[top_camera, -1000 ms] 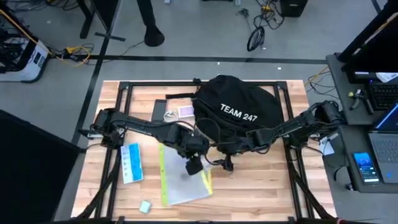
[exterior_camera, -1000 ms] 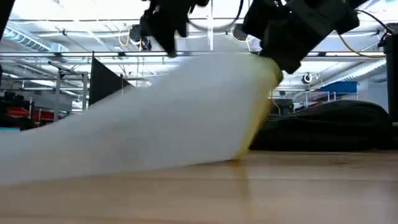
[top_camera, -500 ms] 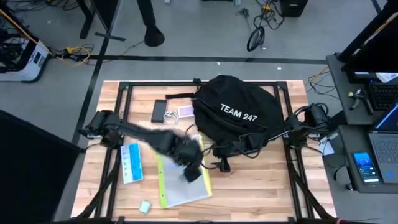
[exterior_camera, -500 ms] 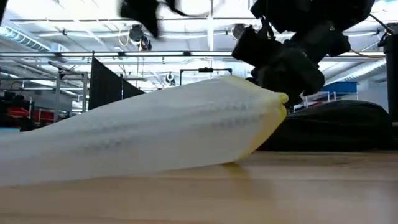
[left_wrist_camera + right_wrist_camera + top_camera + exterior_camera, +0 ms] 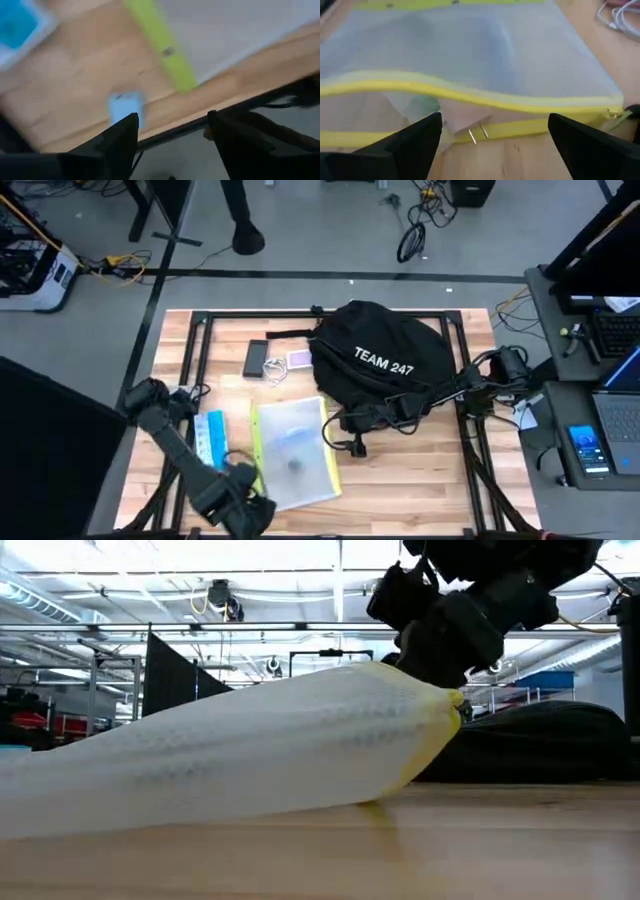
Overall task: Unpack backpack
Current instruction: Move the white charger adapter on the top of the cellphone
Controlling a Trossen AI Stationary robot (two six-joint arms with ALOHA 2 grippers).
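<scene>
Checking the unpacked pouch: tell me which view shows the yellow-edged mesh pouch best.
The high view: the whole mesh pouch lies flat beside the backpack. The right wrist view shows its open zipper edge close up, the low view only a side profile, the left wrist view one corner.

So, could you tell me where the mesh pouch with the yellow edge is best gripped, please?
Probably by its yellow zip edge, which bulges up off the table while the rest lies flat. Come level from the side toward the backpack, where the right gripper faces it with open jaws.

Mesh pouch (image 5: 292,452) on table (image 5: 420,470), left of backpack (image 5: 385,365).
</scene>
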